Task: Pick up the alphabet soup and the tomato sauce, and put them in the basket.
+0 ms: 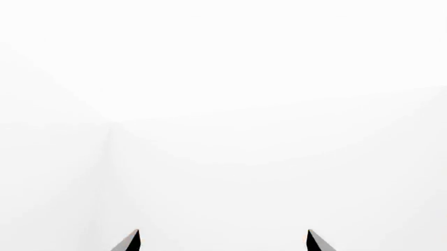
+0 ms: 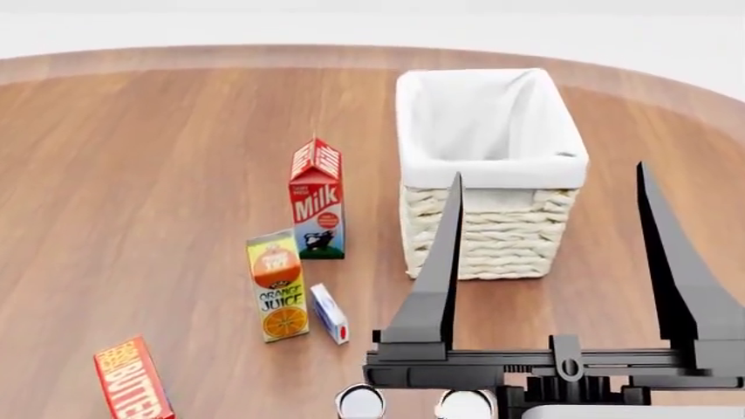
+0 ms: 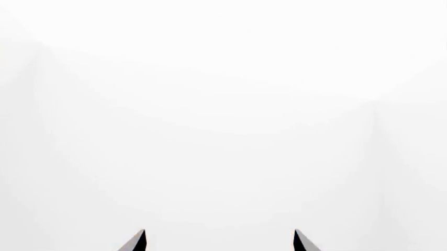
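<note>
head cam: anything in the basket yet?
No. The basket shows only its bare white cloth lining inside, with no can in it.

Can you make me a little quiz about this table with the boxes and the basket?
1. True or false: the basket already has cans in it.
2. Which carton stands nearest the basket? A: milk. B: juice. C: butter.
3. Fill in: at the near edge of the head view you can see ___ silver can tops.

Key: 1. False, only white lining shows inside. 2. A. 3. Two.
</note>
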Motion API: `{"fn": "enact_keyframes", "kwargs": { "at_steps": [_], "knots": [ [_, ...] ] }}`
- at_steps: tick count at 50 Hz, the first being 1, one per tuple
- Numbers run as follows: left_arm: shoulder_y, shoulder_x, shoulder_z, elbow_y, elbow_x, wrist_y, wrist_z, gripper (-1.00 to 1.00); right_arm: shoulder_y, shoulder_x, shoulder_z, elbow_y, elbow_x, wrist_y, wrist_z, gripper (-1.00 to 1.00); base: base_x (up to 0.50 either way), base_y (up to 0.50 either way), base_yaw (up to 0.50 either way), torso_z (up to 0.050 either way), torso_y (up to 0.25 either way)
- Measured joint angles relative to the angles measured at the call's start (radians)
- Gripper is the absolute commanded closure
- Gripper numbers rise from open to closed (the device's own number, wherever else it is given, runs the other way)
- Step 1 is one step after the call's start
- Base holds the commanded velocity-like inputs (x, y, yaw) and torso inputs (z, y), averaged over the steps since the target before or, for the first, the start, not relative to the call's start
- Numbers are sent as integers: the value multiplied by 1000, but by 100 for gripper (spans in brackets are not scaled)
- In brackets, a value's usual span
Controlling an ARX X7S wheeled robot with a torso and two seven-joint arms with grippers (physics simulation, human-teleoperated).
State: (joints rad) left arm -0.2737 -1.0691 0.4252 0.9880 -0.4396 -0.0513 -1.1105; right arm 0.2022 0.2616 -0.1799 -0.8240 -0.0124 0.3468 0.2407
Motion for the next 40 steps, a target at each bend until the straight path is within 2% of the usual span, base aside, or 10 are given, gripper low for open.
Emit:
{"fn": "enact_keyframes", "kwargs": {
  "at_steps": [40],
  "knots": [
    [-6, 0, 15, -8, 5, 6, 1, -100, 0, 20, -14, 7, 7, -9, 29, -100, 252, 0, 0, 0, 1]
  ]
}}
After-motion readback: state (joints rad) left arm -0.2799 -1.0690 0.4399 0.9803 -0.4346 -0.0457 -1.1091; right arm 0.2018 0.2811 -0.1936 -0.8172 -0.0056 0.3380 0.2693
